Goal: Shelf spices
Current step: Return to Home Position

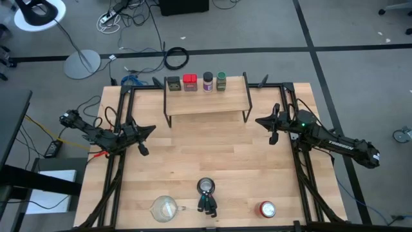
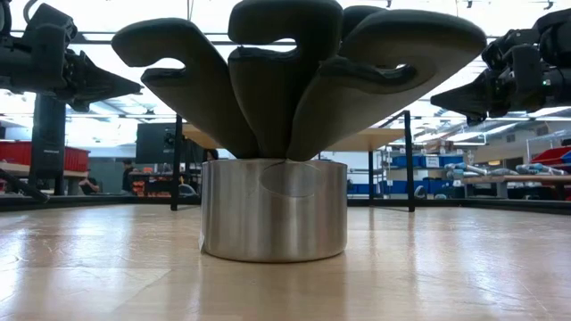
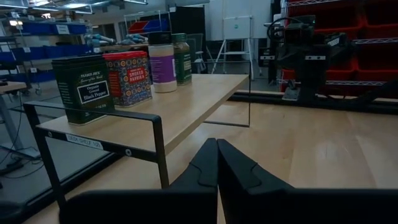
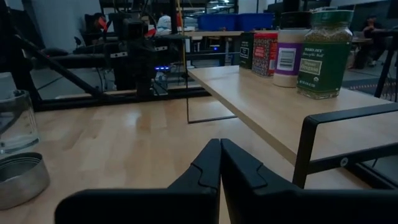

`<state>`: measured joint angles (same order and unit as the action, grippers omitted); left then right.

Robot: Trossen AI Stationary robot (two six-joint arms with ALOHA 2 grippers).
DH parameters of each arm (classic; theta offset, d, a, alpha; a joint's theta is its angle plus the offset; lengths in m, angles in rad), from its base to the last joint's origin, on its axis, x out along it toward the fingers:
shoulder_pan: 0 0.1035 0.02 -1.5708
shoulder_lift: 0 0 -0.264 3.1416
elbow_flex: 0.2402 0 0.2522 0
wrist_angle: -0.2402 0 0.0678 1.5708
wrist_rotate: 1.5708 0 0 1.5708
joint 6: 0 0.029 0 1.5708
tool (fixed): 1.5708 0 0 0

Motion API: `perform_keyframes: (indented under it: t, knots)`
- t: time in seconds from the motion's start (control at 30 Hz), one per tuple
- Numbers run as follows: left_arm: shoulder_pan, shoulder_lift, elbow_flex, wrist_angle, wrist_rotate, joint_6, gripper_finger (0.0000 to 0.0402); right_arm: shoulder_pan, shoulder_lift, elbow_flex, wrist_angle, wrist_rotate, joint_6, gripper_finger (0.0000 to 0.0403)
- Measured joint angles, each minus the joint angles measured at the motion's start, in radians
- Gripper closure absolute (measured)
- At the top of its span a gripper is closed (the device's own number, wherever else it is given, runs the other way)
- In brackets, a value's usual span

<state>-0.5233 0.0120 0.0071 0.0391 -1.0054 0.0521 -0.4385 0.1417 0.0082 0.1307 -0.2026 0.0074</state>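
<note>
High view showed you all four spices lined up along the far edge of the shelf (image 1: 206, 104): the olive tin (image 1: 173, 83), red tin (image 1: 190, 82), purple-labelled jar (image 1: 207, 81) and green jar (image 1: 221, 80). Your left gripper (image 1: 152, 129) hovered off the shelf's left end and your right gripper (image 1: 259, 120) off its right end, both with jaws closed on nothing.

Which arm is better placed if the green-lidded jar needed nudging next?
Right, probably. The green-lidded jar ends the row on the shelf nearest the right gripper; the left gripper is beyond the other three spices.
</note>
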Motion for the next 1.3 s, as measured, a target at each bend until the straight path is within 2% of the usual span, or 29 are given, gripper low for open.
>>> perform_keyframes:
  t: [0.4,1.03,1.3]
  knots:
    - [0.0,0.0,0.0,0.008,0.0,-0.032,0.0396,0.0,0.0,0.0,-0.048,0.0,-0.072,0.0395]
    - [0.0,0.004,0.0,0.002,0.0,-0.01,0.0396,0.0,0.004,-0.001,-0.087,0.0,-0.079,0.0395]
    - [0.0,0.009,0.0,0.007,0.039,-0.065,0.0399,0.0,0.004,-0.001,-0.087,0.0,-0.064,0.0401]
